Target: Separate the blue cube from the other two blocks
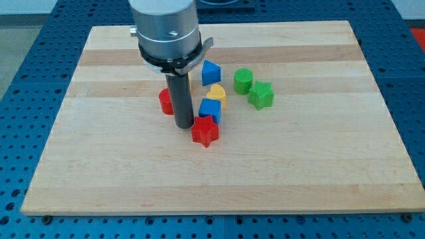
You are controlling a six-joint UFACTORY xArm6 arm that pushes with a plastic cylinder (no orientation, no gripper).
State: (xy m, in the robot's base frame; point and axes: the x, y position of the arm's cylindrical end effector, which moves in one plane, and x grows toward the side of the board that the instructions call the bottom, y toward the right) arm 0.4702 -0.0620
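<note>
The blue cube sits near the board's middle, touching a yellow heart-shaped block above it and a red star-shaped block below it. My tip rests on the board just left of the blue cube and the red star, close to both. A red round block lies left of the rod, partly hidden by it.
A second blue block lies above the yellow heart. A green round block and a green star-shaped block lie to the right. A yellow block behind the rod is mostly hidden. The wooden board sits on a blue table.
</note>
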